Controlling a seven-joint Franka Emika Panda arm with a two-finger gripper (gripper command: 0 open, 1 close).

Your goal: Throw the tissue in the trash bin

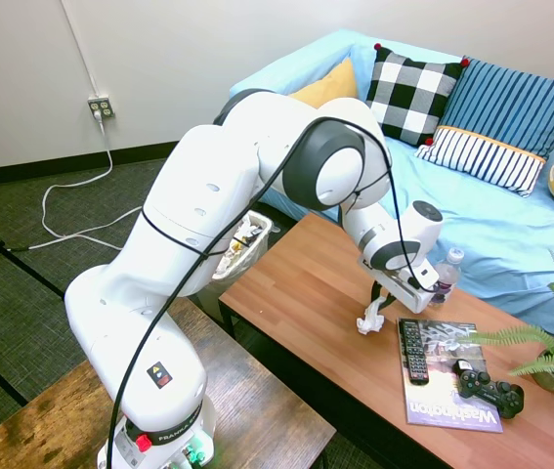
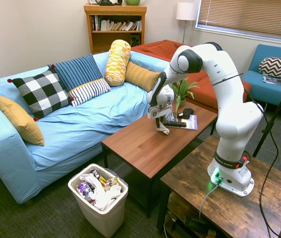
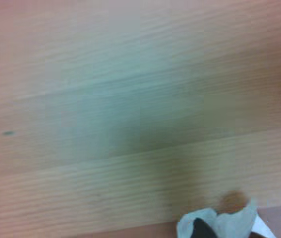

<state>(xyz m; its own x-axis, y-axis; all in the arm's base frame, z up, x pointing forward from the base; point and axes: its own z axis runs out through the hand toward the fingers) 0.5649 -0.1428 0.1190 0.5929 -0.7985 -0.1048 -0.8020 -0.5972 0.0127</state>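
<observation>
The gripper [image 1: 378, 309] is clamped on the tissue [image 1: 369, 321], which hangs from it just over the coffee table [image 1: 306, 293], beside the magazine [image 1: 445, 391]. The trash bin [image 2: 102, 214], stuffed with paper, stands on the floor off the table's end.

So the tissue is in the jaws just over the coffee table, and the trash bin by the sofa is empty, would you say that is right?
Not quite: the trash bin is not empty. The second exterior view shows it holding crumpled white paper and colourful wrappers. The rest stands: the tissue is in the gripper just over the coffee table, and the bin stands by the sofa.
</observation>
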